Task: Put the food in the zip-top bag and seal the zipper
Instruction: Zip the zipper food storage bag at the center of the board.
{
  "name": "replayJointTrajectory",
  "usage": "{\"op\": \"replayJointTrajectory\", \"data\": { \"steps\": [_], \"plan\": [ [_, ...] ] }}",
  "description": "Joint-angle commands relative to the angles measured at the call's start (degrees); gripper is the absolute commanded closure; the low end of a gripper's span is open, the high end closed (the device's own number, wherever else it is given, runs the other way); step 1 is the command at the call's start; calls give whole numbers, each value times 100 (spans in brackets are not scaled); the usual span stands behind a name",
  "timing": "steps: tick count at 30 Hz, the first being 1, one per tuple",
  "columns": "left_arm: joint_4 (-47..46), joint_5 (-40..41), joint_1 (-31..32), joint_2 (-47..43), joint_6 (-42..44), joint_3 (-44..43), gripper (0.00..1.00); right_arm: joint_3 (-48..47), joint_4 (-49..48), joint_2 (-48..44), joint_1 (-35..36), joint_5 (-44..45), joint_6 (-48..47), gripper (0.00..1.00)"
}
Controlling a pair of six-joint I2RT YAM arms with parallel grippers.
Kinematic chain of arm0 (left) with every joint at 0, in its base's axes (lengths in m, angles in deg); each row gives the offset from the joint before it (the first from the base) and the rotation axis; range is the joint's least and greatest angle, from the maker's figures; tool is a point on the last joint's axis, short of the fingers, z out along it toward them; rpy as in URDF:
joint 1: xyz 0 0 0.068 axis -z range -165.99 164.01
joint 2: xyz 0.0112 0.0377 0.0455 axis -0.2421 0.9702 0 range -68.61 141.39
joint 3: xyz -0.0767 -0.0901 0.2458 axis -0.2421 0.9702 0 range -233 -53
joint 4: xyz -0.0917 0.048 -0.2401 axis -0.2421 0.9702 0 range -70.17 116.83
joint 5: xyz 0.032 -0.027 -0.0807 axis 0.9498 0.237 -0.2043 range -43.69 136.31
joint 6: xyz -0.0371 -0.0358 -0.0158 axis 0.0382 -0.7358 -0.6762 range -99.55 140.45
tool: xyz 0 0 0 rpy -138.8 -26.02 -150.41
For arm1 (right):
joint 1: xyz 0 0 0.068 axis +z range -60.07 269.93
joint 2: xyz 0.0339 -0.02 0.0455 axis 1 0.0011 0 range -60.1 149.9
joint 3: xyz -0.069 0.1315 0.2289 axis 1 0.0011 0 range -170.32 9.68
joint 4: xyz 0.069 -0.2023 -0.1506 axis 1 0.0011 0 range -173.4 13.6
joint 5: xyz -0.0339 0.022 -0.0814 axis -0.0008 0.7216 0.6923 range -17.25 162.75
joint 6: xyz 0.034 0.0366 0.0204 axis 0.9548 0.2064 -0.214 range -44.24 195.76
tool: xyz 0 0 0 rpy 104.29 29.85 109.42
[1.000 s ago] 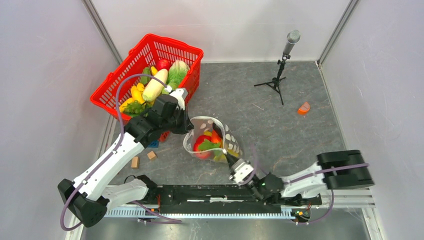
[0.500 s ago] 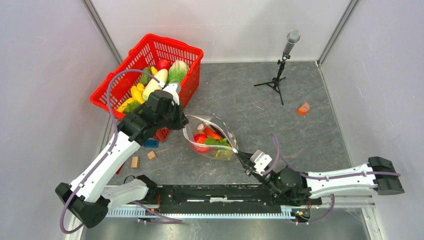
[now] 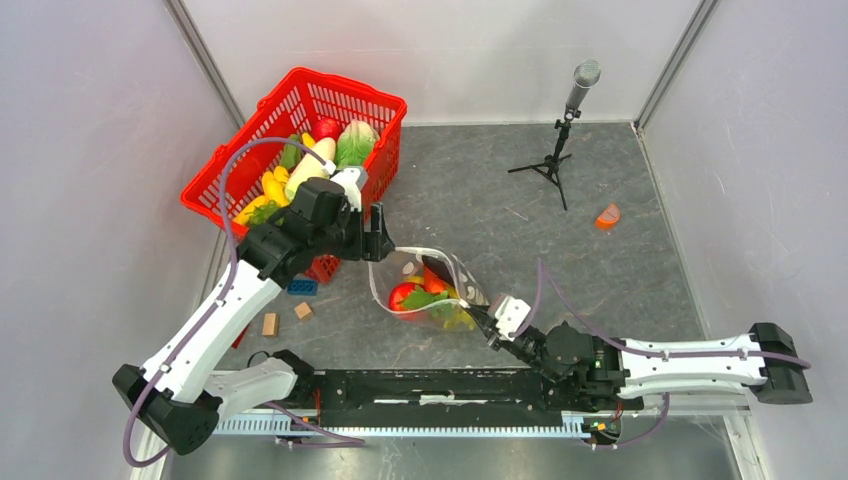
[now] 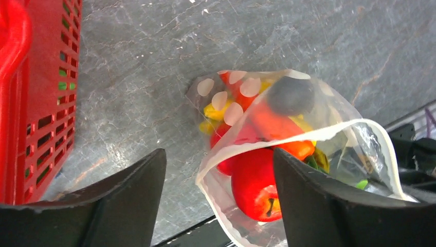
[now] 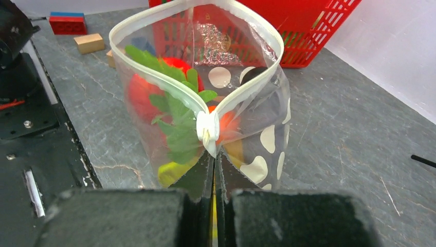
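- The red basket (image 3: 372, 112) at the far left holds plenty of toy produce: yellow bananas (image 3: 272, 185), a white root and a leafy green head. Whether these are also meant to be bagged is not clear, so the filling may be only partly done.
- The left hand (image 3: 379, 233) hangs released, its jaws wide apart and grasping nothing, just above the far rim of the zip-top bag (image 3: 458, 272).
- The zip-top bag lies on the desk (image 3: 560, 260) between the two hands, near the basket. Some food is already inside: a red tomato (image 4: 254, 185), a green leafy piece (image 5: 177, 121), and orange and yellow pieces.
- The zipper (image 5: 154, 64) gapes in a wide loop. Its two strips meet only at the near end, so sealing is not yet begun.
- The right hand (image 5: 214, 177) is clenched on the bag's near corner, just below that meeting point, and holds the mouth up.
- An orange piece (image 3: 607, 216) lies on the desk well apart at the far right. It is too small to tell whether it is food.
- My judgement: roughly midway, with pressing the whole strip closed left to do.
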Motion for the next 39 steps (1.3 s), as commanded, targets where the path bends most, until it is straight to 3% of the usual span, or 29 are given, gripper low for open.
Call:
{"op": "replayJointTrajectory", "data": {
  "steps": [1,5,13,17,25,29,33,39],
  "plan": [
    [-187,-591,-14,-135,809,-433,14,-607,204,15,-382,-732,310,100],
    [-723,-1480,-15,-220,1504,-707,9,-929,531,6,-840,-1205,437,100],
    [-2743,-3546,7,-79,2169,-582,9,-1392,1059,329,-1941,-2706,761,100],
    [-2919,-4334,319,338,2808,-732,12,-1461,1122,394,-2289,-3212,805,100],
    [-2604,-5633,937,963,4760,-639,14,-1304,1055,217,-2448,-3465,803,100],
    [-2481,-5550,1004,1118,5051,-684,18,-1221,1092,109,-2464,-3427,803,100],
    [-1707,-5598,1085,1461,5478,-1079,40,-1114,1011,42,-2464,-3420,803,100],
    [-497,-5510,1396,1874,6229,-1541,45,-1104,982,52,-2464,-3384,803,100]
  ]
}}
